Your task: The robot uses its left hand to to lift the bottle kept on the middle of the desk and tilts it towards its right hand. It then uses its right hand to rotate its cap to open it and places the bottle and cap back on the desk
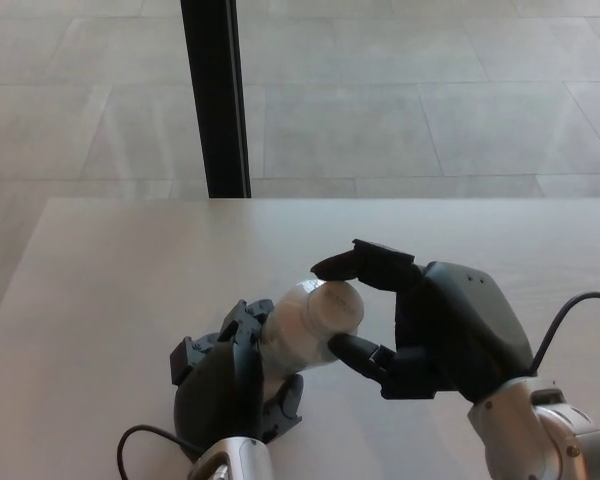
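Observation:
A pale translucent bottle (298, 330) is held above the desk, tilted so its white cap (340, 305) points to the right. My left hand (225, 385) is shut on the bottle's body from below, at the lower middle of the view. My right hand (420, 320) reaches in from the right and closes around the cap. Its upper fingers (365, 264) lie over the cap's top edge and its thumb (358, 352) presses in under the cap. The bottle's base is hidden behind my left hand.
The light wooden desk (130, 270) fills the lower half of the view, with its far edge about halfway up. A black vertical post (216, 95) stands behind the desk over a tiled floor. Cables trail from both wrists at the bottom.

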Tool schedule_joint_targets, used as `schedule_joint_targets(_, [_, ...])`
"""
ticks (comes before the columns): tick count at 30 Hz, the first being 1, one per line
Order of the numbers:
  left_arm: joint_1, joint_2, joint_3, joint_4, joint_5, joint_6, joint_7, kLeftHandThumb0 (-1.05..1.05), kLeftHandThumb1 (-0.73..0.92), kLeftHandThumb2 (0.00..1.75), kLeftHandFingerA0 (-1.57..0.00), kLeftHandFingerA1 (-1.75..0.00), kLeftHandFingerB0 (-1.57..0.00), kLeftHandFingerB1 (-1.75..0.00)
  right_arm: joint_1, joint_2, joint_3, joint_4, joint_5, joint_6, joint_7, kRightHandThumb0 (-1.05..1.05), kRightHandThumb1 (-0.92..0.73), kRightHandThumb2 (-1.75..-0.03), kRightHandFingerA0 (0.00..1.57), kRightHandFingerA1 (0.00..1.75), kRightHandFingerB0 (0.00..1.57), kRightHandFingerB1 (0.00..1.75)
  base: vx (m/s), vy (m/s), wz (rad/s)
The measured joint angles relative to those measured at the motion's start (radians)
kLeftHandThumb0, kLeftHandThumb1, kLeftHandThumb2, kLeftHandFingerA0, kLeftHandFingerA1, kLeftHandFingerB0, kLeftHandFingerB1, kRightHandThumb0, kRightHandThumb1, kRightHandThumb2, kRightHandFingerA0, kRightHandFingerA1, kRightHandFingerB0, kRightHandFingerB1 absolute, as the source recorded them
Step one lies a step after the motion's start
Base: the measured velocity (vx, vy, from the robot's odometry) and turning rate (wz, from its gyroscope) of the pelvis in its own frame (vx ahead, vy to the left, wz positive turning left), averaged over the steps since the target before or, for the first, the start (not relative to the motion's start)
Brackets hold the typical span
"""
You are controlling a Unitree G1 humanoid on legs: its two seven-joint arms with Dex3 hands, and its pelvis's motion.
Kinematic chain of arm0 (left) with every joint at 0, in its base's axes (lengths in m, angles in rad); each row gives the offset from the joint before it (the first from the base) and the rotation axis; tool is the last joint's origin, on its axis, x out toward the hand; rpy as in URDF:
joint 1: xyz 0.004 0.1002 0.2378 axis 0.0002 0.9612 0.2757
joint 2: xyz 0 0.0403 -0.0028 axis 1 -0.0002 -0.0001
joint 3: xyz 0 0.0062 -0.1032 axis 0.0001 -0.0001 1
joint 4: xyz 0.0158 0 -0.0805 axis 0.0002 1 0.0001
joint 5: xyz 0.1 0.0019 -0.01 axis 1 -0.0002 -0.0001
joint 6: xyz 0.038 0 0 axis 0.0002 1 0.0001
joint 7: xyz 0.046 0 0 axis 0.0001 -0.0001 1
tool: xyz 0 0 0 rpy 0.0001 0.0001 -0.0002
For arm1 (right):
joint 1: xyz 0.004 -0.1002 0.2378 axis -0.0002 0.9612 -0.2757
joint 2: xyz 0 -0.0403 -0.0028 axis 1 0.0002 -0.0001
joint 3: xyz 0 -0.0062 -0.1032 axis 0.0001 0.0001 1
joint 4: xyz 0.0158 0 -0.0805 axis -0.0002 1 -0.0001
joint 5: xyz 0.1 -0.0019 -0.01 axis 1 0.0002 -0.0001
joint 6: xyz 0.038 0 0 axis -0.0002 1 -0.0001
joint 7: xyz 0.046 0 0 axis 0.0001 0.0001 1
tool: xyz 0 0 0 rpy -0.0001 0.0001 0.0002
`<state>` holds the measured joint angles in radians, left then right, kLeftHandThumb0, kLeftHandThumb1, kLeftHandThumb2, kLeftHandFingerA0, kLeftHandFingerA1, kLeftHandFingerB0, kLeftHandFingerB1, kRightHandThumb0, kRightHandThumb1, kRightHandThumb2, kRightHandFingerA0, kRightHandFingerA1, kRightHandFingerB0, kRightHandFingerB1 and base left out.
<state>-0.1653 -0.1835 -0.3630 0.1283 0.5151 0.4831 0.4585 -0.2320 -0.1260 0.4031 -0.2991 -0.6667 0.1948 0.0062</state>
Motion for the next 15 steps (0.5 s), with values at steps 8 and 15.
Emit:
schedule_joint_targets(8, [0.006,0.000,0.000,-0.002,0.007,-0.003,0.003,0.08,0.90,0.65,-0.60,-0.86,-0.44,-0.57,0.000,0.002,0.002,0.019,-0.016,-0.032,-0.025,-0.32,-0.50,-0.96,1.06,1.67,0.94,0.92,0.00,0.000,0.00])
schedule_joint_targets(15, [0.008,0.000,0.002,-0.002,0.015,-0.003,0.003,0.06,0.92,0.66,-0.58,-0.92,-0.41,-0.55,0.000,0.008,0.001,0.025,-0.028,-0.042,-0.034,-0.33,-0.47,-1.10,1.26,1.35,0.87,0.93,0.00,0.000,0.00])
